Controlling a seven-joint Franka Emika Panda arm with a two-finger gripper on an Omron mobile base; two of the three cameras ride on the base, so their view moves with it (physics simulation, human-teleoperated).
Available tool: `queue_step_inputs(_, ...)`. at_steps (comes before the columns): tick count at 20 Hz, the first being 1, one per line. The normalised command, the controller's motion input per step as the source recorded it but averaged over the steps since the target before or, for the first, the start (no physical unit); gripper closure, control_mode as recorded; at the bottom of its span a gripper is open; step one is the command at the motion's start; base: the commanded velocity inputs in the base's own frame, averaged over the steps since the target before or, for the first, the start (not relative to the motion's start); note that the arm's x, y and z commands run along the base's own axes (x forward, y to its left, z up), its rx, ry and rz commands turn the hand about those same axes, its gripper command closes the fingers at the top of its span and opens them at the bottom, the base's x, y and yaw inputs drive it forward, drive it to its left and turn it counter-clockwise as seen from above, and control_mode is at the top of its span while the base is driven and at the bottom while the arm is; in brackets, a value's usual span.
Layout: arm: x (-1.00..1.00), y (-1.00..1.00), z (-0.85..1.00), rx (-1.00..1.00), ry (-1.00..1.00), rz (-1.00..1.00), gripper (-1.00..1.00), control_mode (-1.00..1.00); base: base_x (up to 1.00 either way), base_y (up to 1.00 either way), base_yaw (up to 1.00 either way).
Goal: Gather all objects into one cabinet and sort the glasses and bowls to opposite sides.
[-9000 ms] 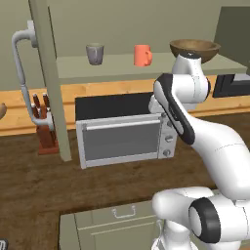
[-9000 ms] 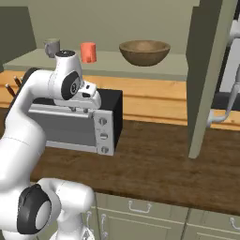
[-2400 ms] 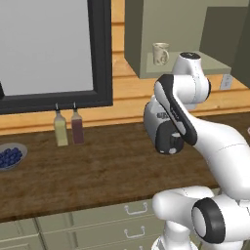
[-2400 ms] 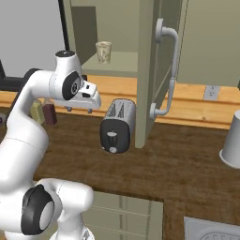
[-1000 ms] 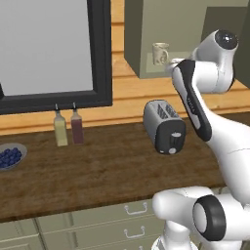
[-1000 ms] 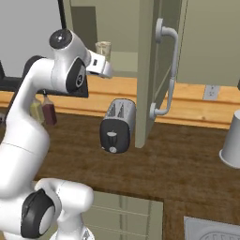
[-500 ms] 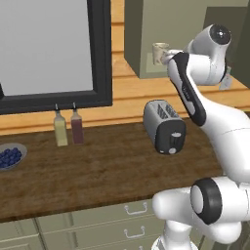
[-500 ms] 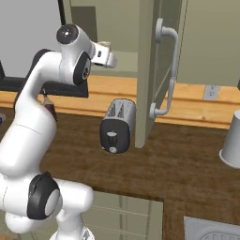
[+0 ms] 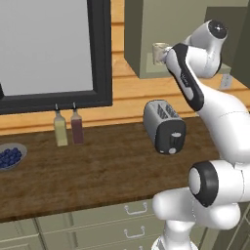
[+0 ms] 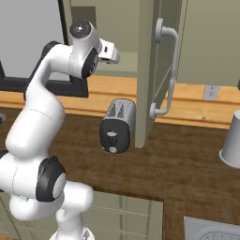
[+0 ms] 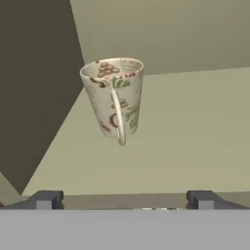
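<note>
Cream mug (image 11: 113, 100): upright on the shelf of the open cabinet (image 10: 150, 70); handle turned toward the camera
Pincer (image 11: 124, 199): spread wide, empty; tips level before the mug, likely lining up to straddle it
Toaster (image 9: 164, 127): on the worktop (image 9: 97, 166) below

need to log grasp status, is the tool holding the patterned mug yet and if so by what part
Nothing is held. The tool is open, its fingertips spread wide and short of the cream patterned mug, which stands on the cabinet shelf, handle toward the camera.

Two rear base views flanking the toaster (image 9: 165, 125); hand view close before the cream mug (image 11: 114, 97)
</note>
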Motion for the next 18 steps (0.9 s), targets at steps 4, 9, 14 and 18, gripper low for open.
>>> queue_step_inputs(4, 0.37, 0.00, -0.01, 0.00, 0.00, 0.12, -1.00, -1.00, 0.00, 0.00, 0.00)
queue_step_inputs(9, 0.41, 0.00, -0.16, 0.00, 0.00, 0.09, -1.00, -1.00, 0.00, 0.00, 0.00)
queue_step_inputs(14, 0.27, 0.03, -0.31, -0.02, -0.04, 0.06, -1.00, -1.00, 0.00, 0.00, 0.00)
queue_step_inputs(18, 0.28, 0.00, -0.03, -0.03, -0.09, 0.02, -1.00, -1.00, 0.00, 0.00, 0.00)
